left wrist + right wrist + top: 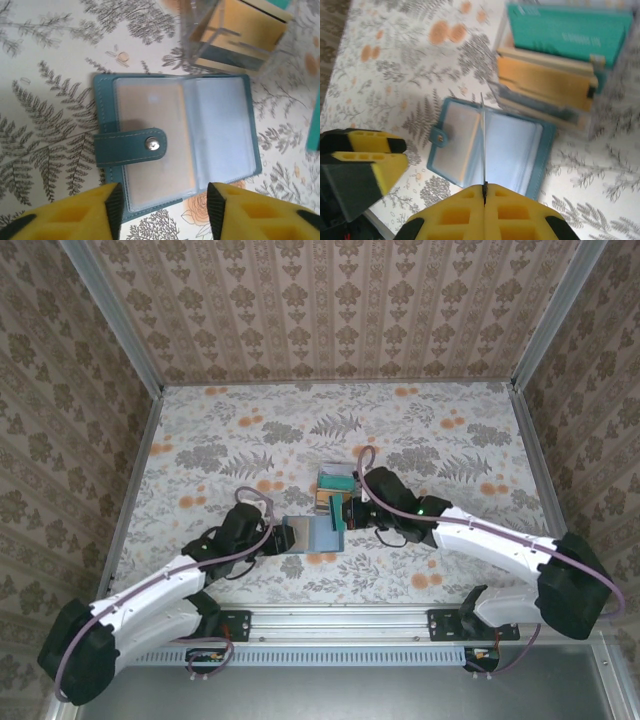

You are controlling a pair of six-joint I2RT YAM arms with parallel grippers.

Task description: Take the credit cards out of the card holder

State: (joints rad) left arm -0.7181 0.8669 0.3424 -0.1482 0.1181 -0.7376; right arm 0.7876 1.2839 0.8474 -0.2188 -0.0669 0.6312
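Two grippers are working at the card holder (pixel 175 145), which is lying open on the table (pixel 200 440) beside a clear box (pixel 600 120) of credit cards (pixel 545 82). The right gripper (pixel 484 192) is clenching a thin card (pixel 483 140) edge-on. The left gripper (pixel 165 212) is hovering with jaws apart over the holder, where a tan card (pixel 150 140) seems to be waiting, needing a pinch-and-slide.

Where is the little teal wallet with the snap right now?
The small dark teal card holder lies open mid-table in the top view, between the left gripper and right gripper, just below the clear plastic box of cards.
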